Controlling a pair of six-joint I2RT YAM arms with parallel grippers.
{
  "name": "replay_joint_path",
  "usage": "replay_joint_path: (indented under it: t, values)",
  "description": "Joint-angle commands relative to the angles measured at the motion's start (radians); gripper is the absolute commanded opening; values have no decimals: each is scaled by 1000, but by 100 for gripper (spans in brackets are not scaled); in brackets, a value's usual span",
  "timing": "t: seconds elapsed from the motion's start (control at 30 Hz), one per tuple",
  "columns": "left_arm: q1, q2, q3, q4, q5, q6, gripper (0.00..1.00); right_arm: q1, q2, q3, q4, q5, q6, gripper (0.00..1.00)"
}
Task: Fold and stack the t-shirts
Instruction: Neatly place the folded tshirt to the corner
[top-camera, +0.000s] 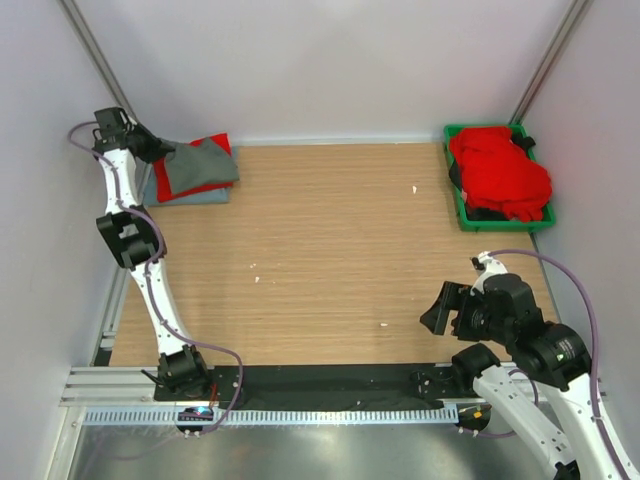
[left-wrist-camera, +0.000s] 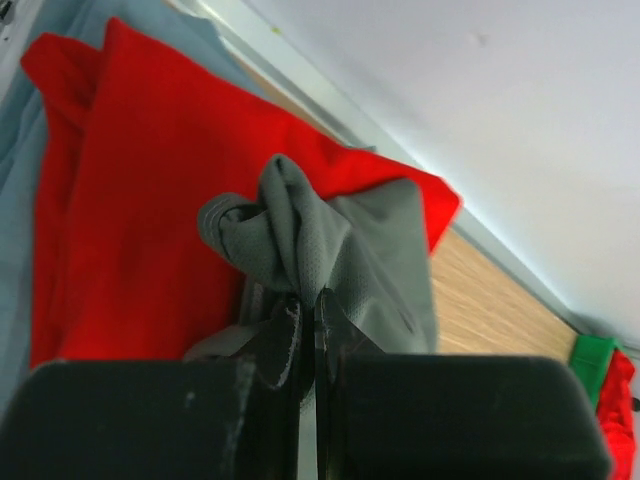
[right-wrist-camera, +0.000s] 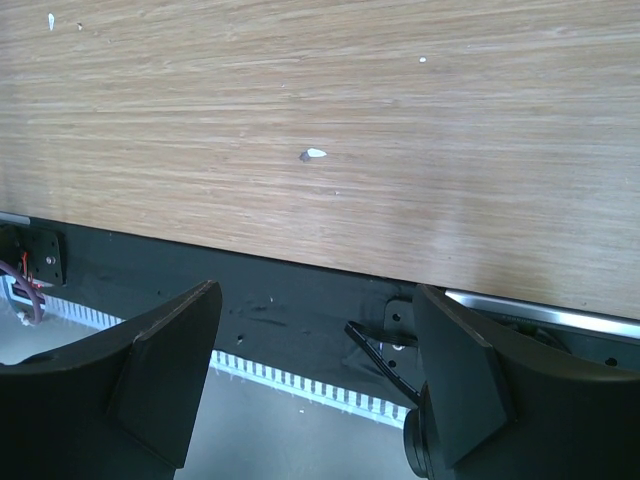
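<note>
At the table's far left corner lies a stack of t-shirts: a pale blue-grey one (top-camera: 205, 197) at the bottom, a red one (top-camera: 186, 187) on it, and a grey one (top-camera: 207, 161) on top. My left gripper (top-camera: 160, 152) is shut on a bunched fold of the grey t-shirt (left-wrist-camera: 345, 245), which drapes over the red t-shirt (left-wrist-camera: 150, 200) in the left wrist view. The left gripper (left-wrist-camera: 309, 305) has its jaws pressed together with the cloth between them. My right gripper (top-camera: 448, 312) hovers open near the front right, its fingers (right-wrist-camera: 170, 370) empty above the table's front edge.
A green bin (top-camera: 500, 225) at the back right holds a heap of red t-shirts (top-camera: 500, 170). Walls close in the table at the back and both sides. A black strip and a metal rail (right-wrist-camera: 540, 312) run along the front edge.
</note>
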Motion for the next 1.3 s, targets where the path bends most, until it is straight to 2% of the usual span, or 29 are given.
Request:
replay_joint_path:
  t: [0.0,0.1,0.23,0.4,0.47,0.5,0.53,0.57,0.6,0.63,0.67,0.83,0.93,1.03,1.27]
  values:
    - [6,14,55,68,-33,62,1,3,20,2,17,-1,7,83]
    - [14,46,76,79,-59,78,1,3,24,-18,33,-28,16,83]
    - [21,58,91,79,-168,109,3,3,35,-39,62,-45,20,83]
    - [35,40,93,62,-383,137,4,2,50,-56,99,-60,18,83]
    - [35,37,87,57,-416,149,16,3,58,-68,122,-77,18,83]
    - [35,37,81,57,-411,146,27,3,58,-81,129,-80,18,83]
    - [35,35,75,59,-401,143,60,2,59,-87,145,-85,20,83]
    - [31,32,55,56,-388,134,72,3,61,-90,149,-88,20,83]
    - [31,14,39,52,-363,132,80,3,61,-92,157,-93,20,83]
    - [26,2,23,49,-364,134,95,3,60,-92,158,-94,21,83]
    - [11,-14,-6,43,-374,149,99,3,55,-89,160,-96,20,83]
    - [-40,-144,-121,16,-456,155,100,3,20,-47,139,-96,18,83]
    - [-69,-236,-241,-1,-531,143,100,3,-5,-13,113,-94,15,84]
    - [-72,-294,-295,-35,-536,111,100,2,-31,7,86,-94,7,84]
    - [-72,-437,-533,-24,-492,66,97,3,-86,27,45,-102,7,84]
